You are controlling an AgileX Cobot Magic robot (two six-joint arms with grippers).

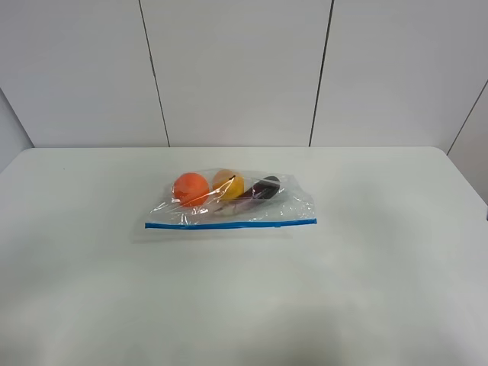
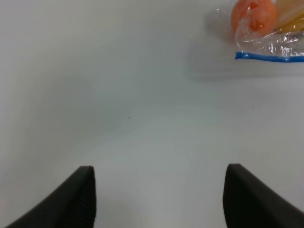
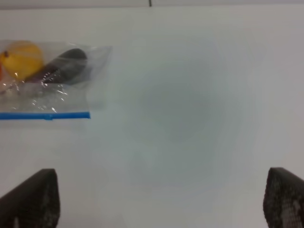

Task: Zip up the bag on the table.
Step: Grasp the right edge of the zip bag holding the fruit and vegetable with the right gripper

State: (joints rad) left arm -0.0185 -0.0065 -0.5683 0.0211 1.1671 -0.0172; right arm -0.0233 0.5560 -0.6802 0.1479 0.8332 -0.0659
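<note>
The clear crinkly bag [image 1: 232,206] lies flat in the middle of the white table [image 1: 366,290], its blue strip [image 1: 229,224] along the near edge. Inside are an orange ball [image 1: 191,188], a yellow pear [image 1: 229,184] and a dark item [image 1: 263,187]. No arm shows in the high view. In the left wrist view my left gripper [image 2: 159,194] is open and empty over bare table, well short of the bag's left corner [image 2: 266,45]. In the right wrist view my right gripper [image 3: 159,199] is open and empty, apart from the bag's right end [image 3: 52,80].
White wall panels [image 1: 236,69] stand behind the table's far edge. The table's rounded corners show at the back left and back right. Nothing else lies on the tabletop.
</note>
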